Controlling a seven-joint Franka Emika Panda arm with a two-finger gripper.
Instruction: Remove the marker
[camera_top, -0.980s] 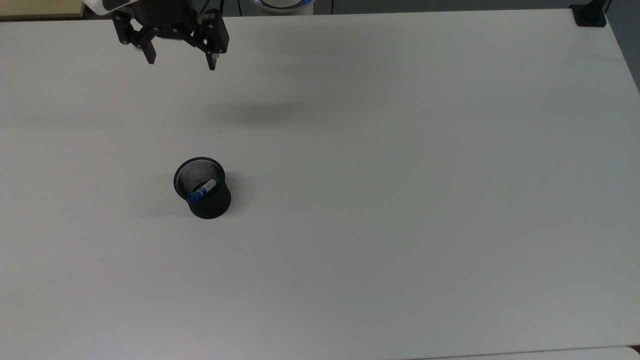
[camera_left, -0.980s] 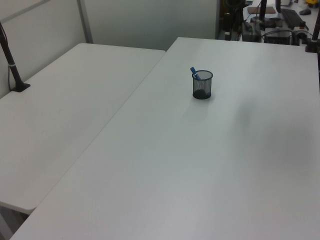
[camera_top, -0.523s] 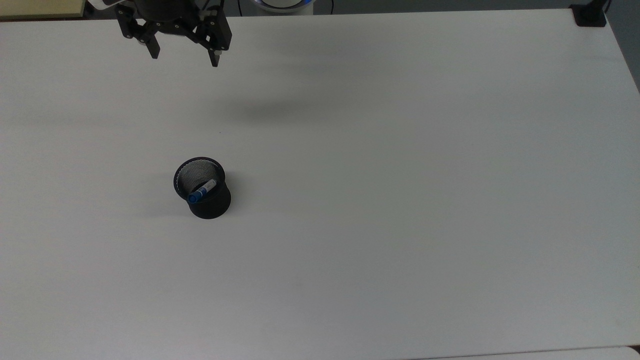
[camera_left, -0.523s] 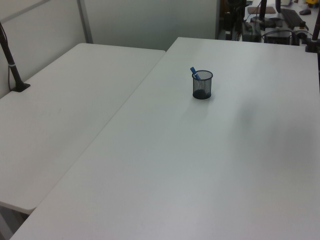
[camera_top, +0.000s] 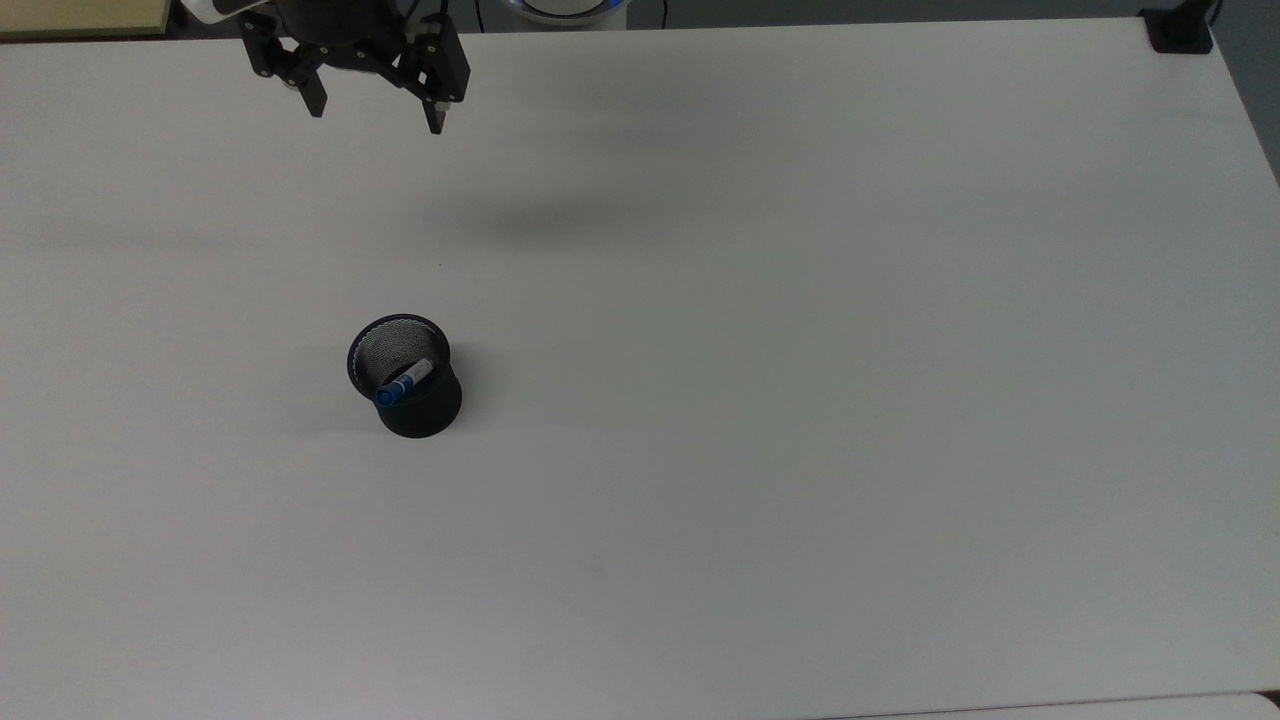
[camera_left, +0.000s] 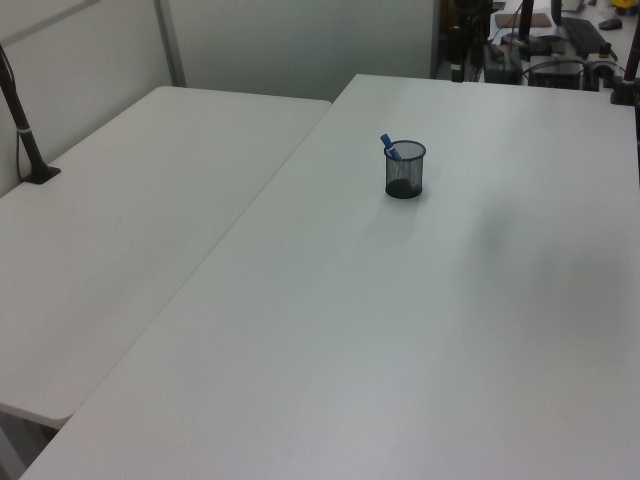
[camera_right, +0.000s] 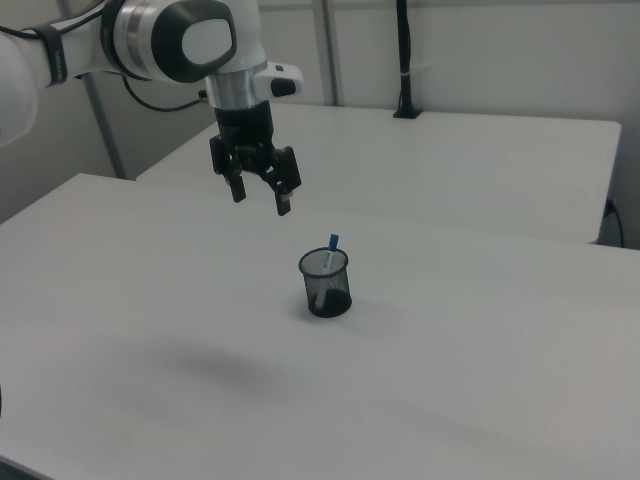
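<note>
Well — marker (camera_top: 404, 381) label unreadable, inside cup (camera_top: 418, 407).

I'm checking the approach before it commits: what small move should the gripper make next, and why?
Probably travel sideways until it is above the cup. The gripper hangs open in the air, well away from the black mesh cup, where the marker leans with its blue cap above the rim.

The table (camera_top: 800, 400) is showing plain white; the mesh cup (camera_top: 405, 378) is black — fine wire weave — and the marker (camera_top: 403, 382) is showing a white barrel and blue cap. The gripper (camera_top: 376, 112) is black, the arm (camera_right: 170, 40) white and grey.
</note>
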